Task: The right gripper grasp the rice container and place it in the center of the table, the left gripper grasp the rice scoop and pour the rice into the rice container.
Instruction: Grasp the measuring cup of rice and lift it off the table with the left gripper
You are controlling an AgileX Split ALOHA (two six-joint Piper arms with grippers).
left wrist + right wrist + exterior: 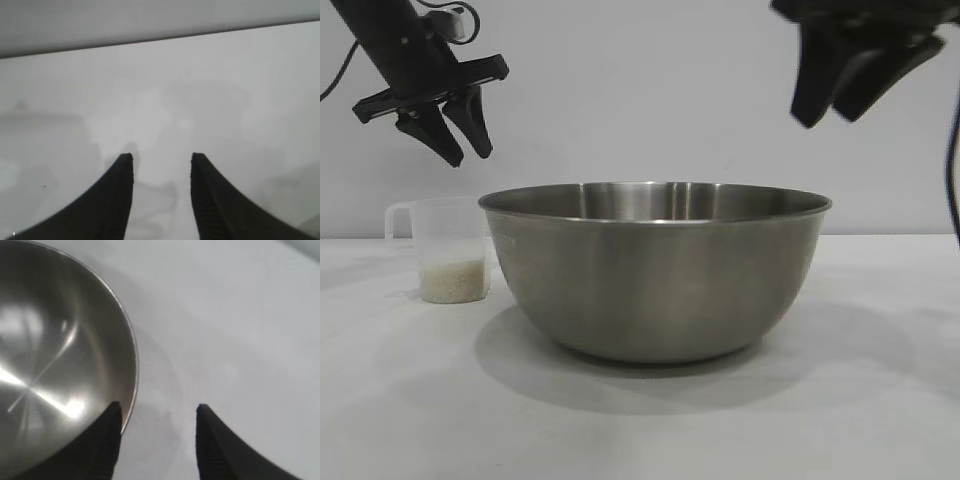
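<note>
The rice container [655, 280], a wide steel bowl, stands in the middle of the white table [880, 420]. In the right wrist view its rim and shiny inside [50, 365] show empty. My right gripper [827, 118] hangs open well above the bowl's right rim, holding nothing; seen from its wrist [158, 406], one finger lies over the bowl's inside and the other over bare table. The rice scoop [445, 250], a clear cup, stands left of the bowl with rice [452, 282] in its bottom. My left gripper [470, 156] hovers open above the cup; its wrist view [162, 157] shows only table.
Bare tabletop lies in front of the bowl and to its right. A plain pale wall closes the back. A dark cable hangs at the far right edge [953, 170].
</note>
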